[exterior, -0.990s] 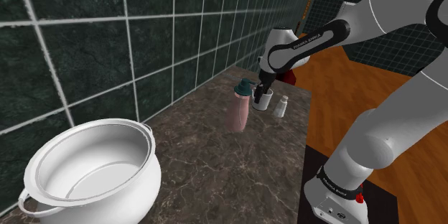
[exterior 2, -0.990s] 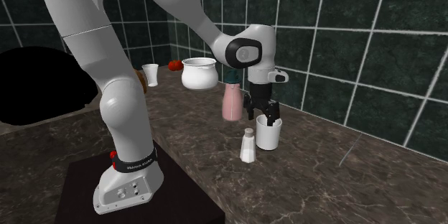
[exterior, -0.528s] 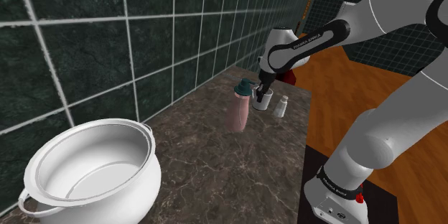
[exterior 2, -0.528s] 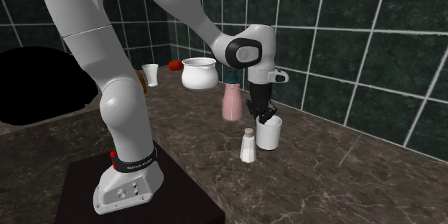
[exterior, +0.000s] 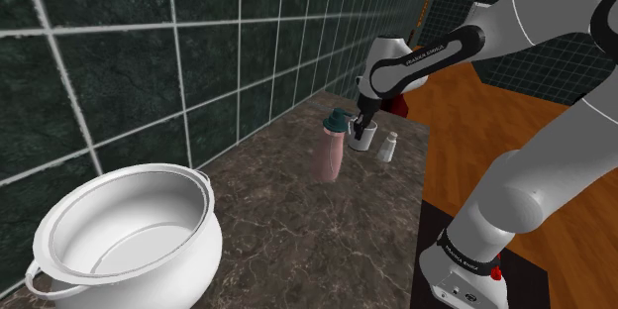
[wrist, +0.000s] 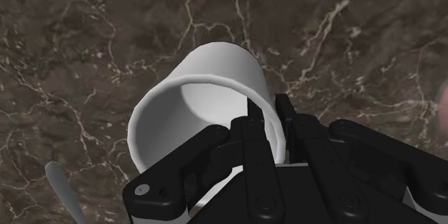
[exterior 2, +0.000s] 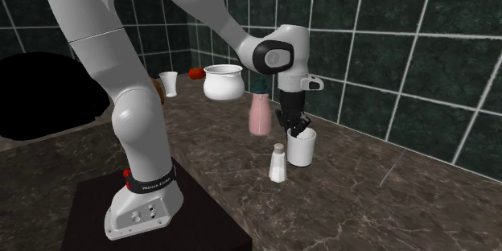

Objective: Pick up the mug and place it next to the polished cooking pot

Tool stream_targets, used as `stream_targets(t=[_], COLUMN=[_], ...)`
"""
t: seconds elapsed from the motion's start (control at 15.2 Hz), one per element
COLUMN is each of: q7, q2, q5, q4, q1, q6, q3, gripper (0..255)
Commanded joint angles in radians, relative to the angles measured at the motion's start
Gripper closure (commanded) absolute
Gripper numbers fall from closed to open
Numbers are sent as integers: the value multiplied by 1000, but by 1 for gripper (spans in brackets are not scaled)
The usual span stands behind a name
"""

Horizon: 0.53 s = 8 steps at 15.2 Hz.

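My gripper (wrist: 267, 118) pinches the mug (wrist: 215, 61) by its wall, one finger inside. In the shoulder view the mug sits upper middle; the pot (exterior: 129, 238) lies well apart, lower left.

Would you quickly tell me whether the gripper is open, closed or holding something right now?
Gripper: closed on the rim of the white mug, one finger inside it and one outside.
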<state>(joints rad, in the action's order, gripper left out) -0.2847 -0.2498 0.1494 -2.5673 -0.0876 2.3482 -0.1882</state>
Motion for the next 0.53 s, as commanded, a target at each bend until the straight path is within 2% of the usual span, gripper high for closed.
stream_targets(t=[0.0, 0.46], q7=[-1, -5], q2=[-18, -76], q5=[0, -2], q4=[10, 60], q1=[0, 0], q6=[-28, -136], q3=[1, 8], gripper=[255, 255])
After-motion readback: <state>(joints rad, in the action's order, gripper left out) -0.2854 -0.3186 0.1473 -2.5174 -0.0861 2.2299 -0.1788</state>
